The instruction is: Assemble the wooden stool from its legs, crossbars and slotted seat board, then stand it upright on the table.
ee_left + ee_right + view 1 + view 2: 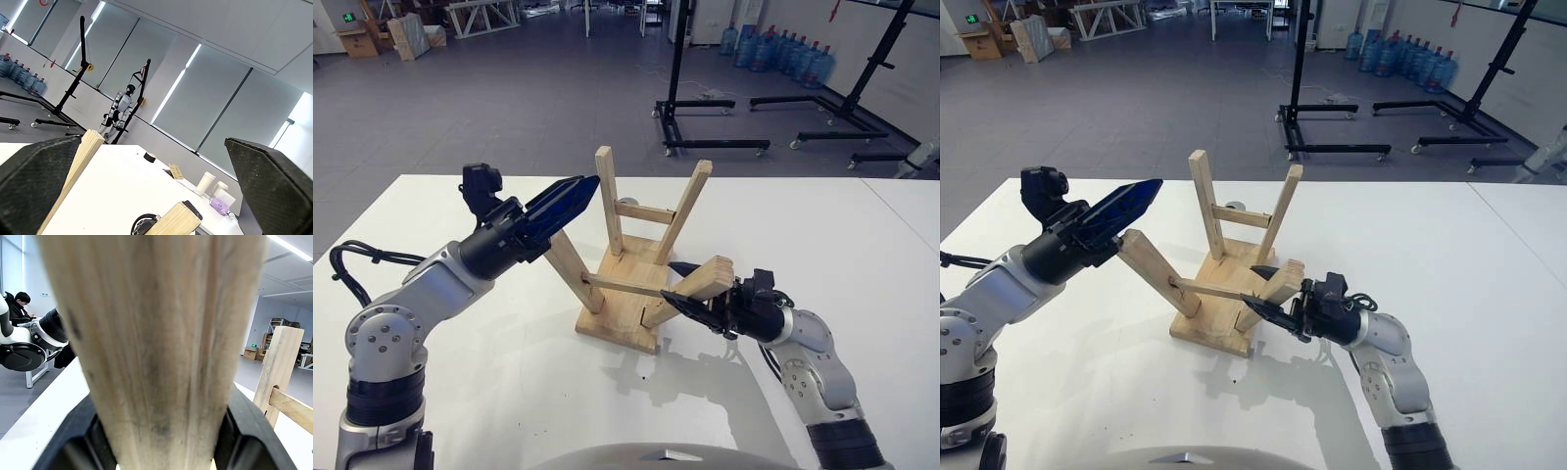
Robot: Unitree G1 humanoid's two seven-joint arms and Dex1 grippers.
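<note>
**Desk:** What does the head camera give you?

**Me:** I see the pale wooden stool (628, 286) upside down, its slotted seat board (612, 331) flat on the white table (862, 255). My right gripper (671, 281) is clenched on the near right leg (705, 279). My left gripper (585, 186) hangs just above the near left leg (570, 262).

**Desk:** Left wrist?

**Me:** My black fingers (34, 181) stand wide apart, released. Edge-on from the head they looked nearly together. A far leg's tip sits beside one finger; I cannot tell if it touches.

**Desk:** Right wrist?

**Me:** Wood is squeezed between both pads (83, 440), and a crossbar (293, 407) enters another leg (276, 367).
</note>
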